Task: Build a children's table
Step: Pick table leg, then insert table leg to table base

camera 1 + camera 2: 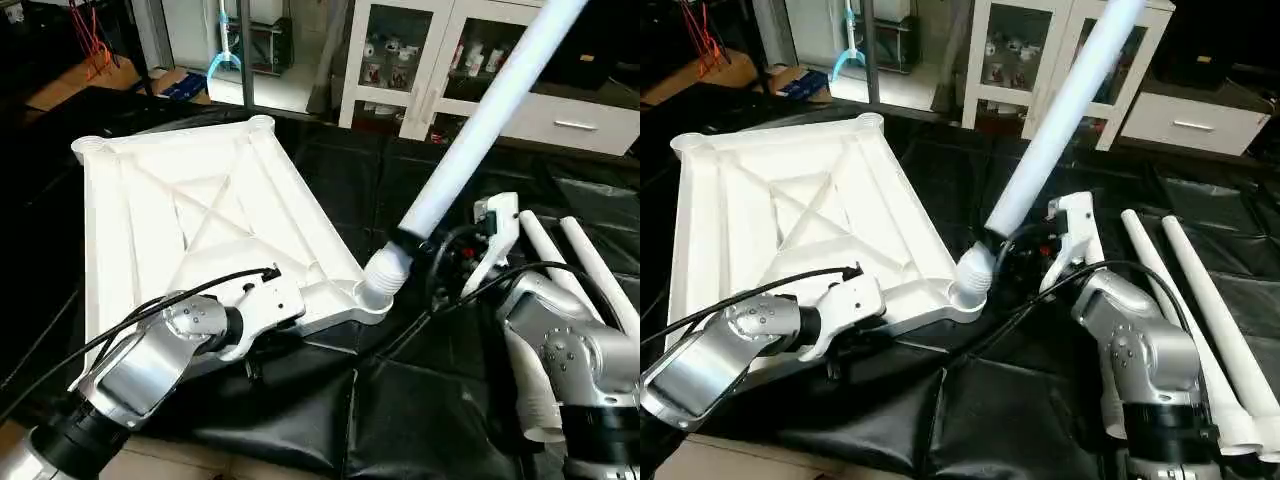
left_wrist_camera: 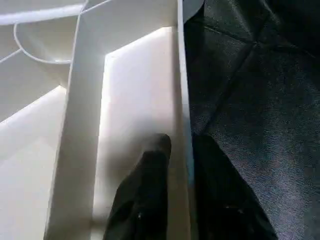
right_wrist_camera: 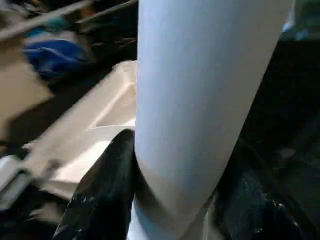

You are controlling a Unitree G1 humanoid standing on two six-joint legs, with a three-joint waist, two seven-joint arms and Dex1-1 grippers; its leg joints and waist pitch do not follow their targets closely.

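- Right gripper [image 3: 170, 200] clasps the tilted leg [image 1: 480, 130], its top cut off.
- Left gripper [image 2: 182, 165] pinches the tabletop [image 1: 200, 210] rim.
- No readable writing.

tabletop [image 1: 200, 200]: no text, plain white ribbed plastic
held leg [image 1: 480, 130]: no markings
spare legs [image 1: 1200, 300]: no markings
grippers: no label or number readable on left gripper [image 2: 172, 165] or right gripper [image 3: 175, 200]
black cover [image 1: 420, 420]: no print
cabinet [image 1: 420, 60]: items behind the glass too small to read
overall: no readable text, brand, number or sign anywhere
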